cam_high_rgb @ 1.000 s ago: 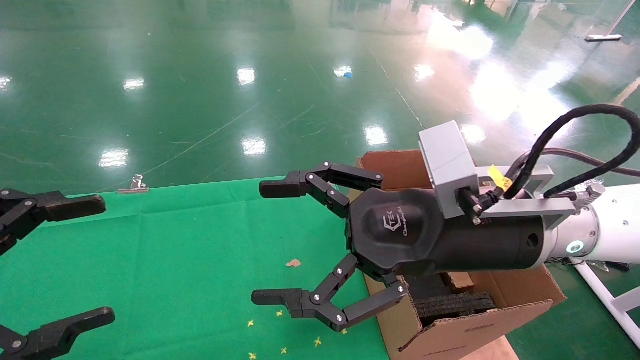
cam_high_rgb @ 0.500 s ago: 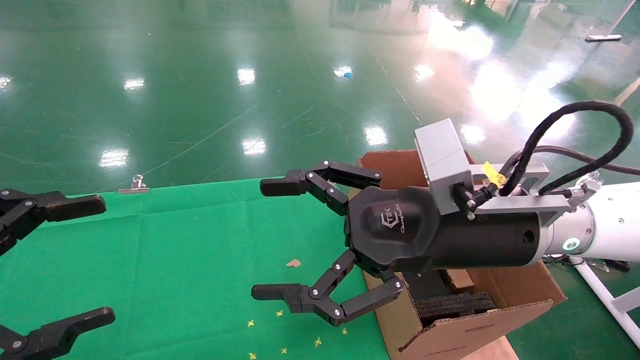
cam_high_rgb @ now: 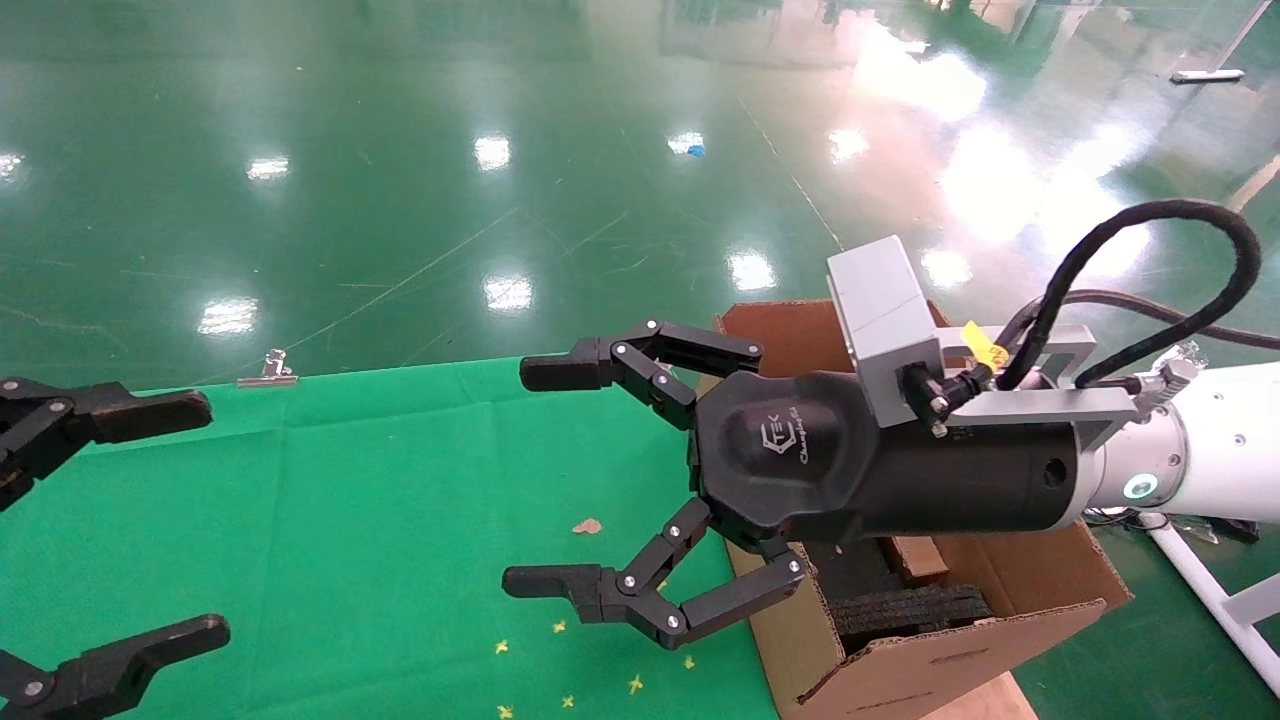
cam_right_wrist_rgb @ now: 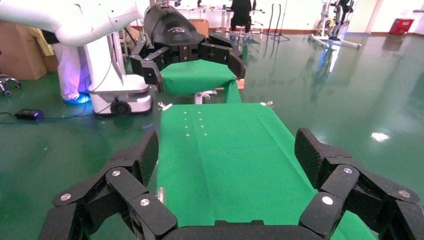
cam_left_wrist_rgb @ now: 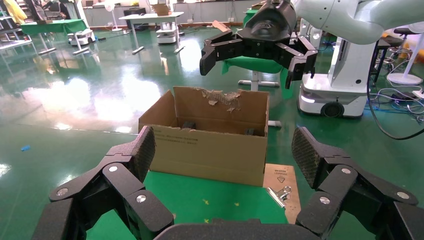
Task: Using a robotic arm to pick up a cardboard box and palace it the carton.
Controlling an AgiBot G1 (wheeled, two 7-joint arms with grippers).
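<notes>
Partly hidden — carton point(cam_high_rgb: 960, 640) behind right pincer point(cam_high_rgb: 545, 478)

Left gripper point(cam_left_wrist_rgb: 227, 165) with fingers spread wide, empty, carton point(cam_left_wrist_rgb: 207, 134) beyond it at the green cloth's point(cam_left_wrist_rgb: 220, 200) edge (one flap torn ragged), right gripper point(cam_left_wrist_rgb: 258, 52) splayed above the carton, binder clip point(cam_left_wrist_rgb: 278, 193) beside it.

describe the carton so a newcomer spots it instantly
Start at the green cloth on the table; at its right edge, under the open right gripper, stands the carton. It is a large open brown corrugated box, one upright flap torn ragged, with black foam blocks inside.
</notes>
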